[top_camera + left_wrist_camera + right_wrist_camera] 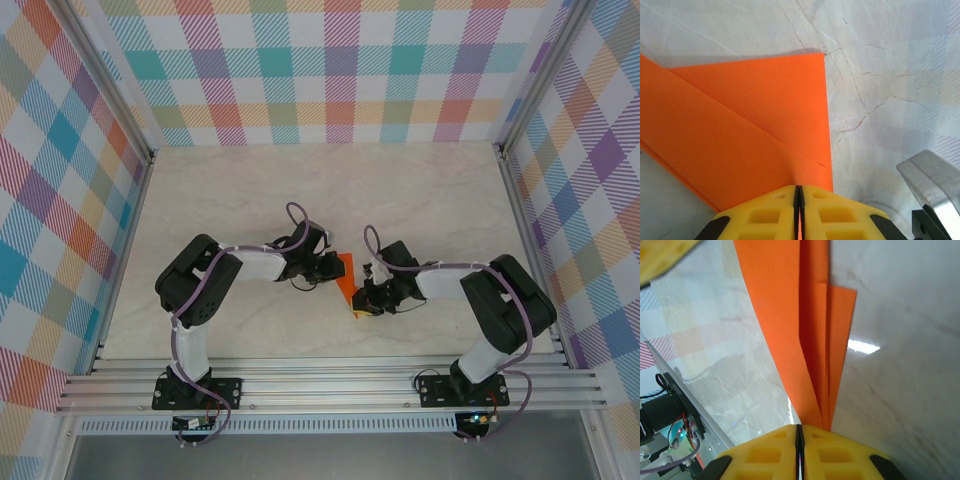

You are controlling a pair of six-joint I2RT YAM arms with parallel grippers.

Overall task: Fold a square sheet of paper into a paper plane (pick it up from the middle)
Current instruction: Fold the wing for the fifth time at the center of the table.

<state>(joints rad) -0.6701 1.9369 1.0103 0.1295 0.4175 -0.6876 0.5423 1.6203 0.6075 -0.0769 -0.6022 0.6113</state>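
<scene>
- From the left wrist, the left claw (799,192) is clenched on the paper (755,125). Its yellow pads (765,212) are pressed together with an orange edge pinched in the seam. A crease (740,120) runs from 10 o'clock down towards the pads, and a square corner of the paper sits near 12 o'clock.
- From the right wrist, the right claw (799,430) is also shut, but does not grip the paper. This view shows what the left one does not: several folded layers lie stacked, spreading from the pads up towards 12 o'clock.
- The top view gives the layout. The paper is a narrow orange strip just off the counter's (230,200) centre, towards 5 o'clock. The left arm (250,265) reaches it from 9 o'clock and the right arm (450,285) from 3 o'clock.
- I cannot tell whether the paper touches the counter.
- The counter is pale, veined like marble and glossy, with a bright glare spot at 3 o'clock in the right wrist view.
- Plaid walls (340,70) close the cell at 9, 12 and 3 o'clock, with metal posts (105,85) at the corners.
- Aluminium rails (330,385) at 6 o'clock carry both arm bases.
- Purple cables (180,350) loop along both arms.
- A blurred grey metal piece (932,175) shows at 4 o'clock in the left wrist view.
- A blurred yellow shape (660,255) sits at 11 o'clock in the right wrist view.
- A small board (680,432) with lit dots sits at 8 o'clock in that view.
- In the top view both claws overlap the paper and hide much of it.
</scene>
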